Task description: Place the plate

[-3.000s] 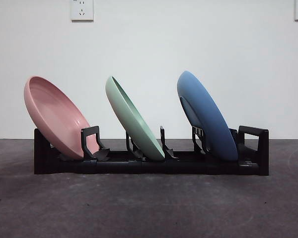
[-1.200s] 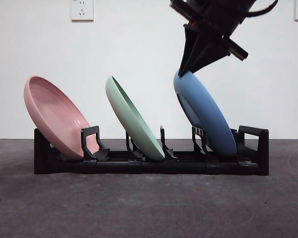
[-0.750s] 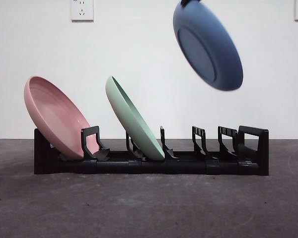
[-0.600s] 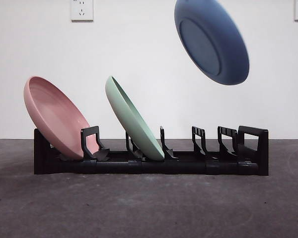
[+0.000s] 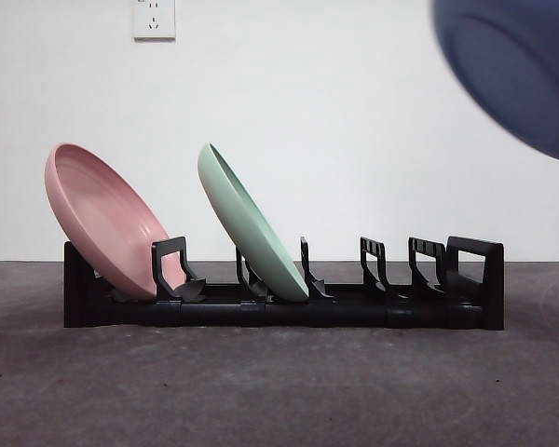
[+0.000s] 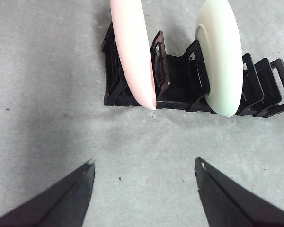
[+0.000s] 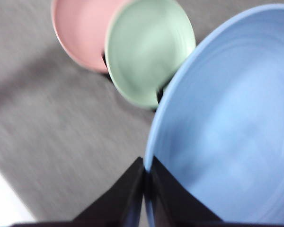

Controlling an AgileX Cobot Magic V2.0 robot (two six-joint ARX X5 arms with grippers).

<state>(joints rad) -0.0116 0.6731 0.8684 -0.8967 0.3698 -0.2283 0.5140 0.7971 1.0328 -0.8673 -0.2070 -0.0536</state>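
Observation:
The blue plate (image 5: 522, 70) hangs high at the upper right of the front view, blurred and partly cut off by the frame. My right gripper (image 7: 146, 182) is shut on the blue plate's (image 7: 232, 127) rim, well above the rack. The black rack (image 5: 279, 303) holds a pink plate (image 5: 107, 219) at its left end and a green plate (image 5: 252, 223) near its middle; its right-hand slots hold nothing. My left gripper (image 6: 144, 165) stands open over bare table in front of the rack (image 6: 180, 80), apart from the pink plate (image 6: 132, 47) and green plate (image 6: 222, 56).
A white wall with a socket (image 5: 154, 17) stands behind the rack. Grey table (image 5: 279, 391) spreads in front of the rack.
The blue plate was gripped by its rim, lifted out of the rack's right end, and has moved up and to the right, toward the camera. The other two plates have not moved.

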